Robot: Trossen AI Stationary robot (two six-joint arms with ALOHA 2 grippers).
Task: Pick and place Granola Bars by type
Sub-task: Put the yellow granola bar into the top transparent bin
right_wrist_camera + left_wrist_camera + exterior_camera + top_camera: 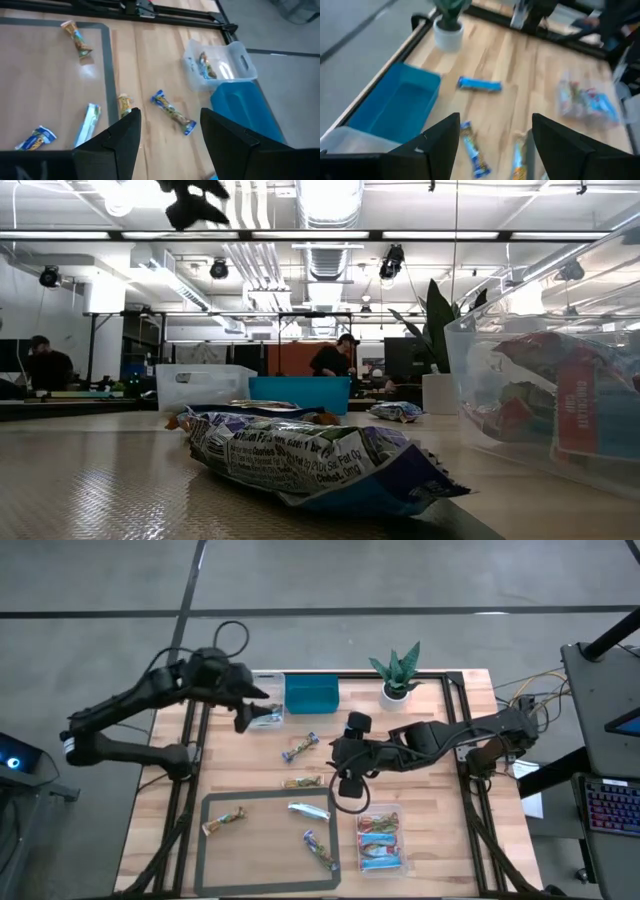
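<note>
The left end effector (pixel 248 706) hangs over the clear tub (pixel 266 714) beside the teal bin (pixel 311 695), fingers apart and empty. The right end effector (pixel 340 775) hovers mid-worktop, fingers apart, apparently holding nothing. Granola Bars (pixel 300 748) in shiny wrappers lie scattered on the worktop (pixel 430 850); a few sit in the tubs.

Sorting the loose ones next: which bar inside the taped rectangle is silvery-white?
The silvery-white bar near the rectangle's upper right; the other two there have mixed-colour wrappers.
</note>
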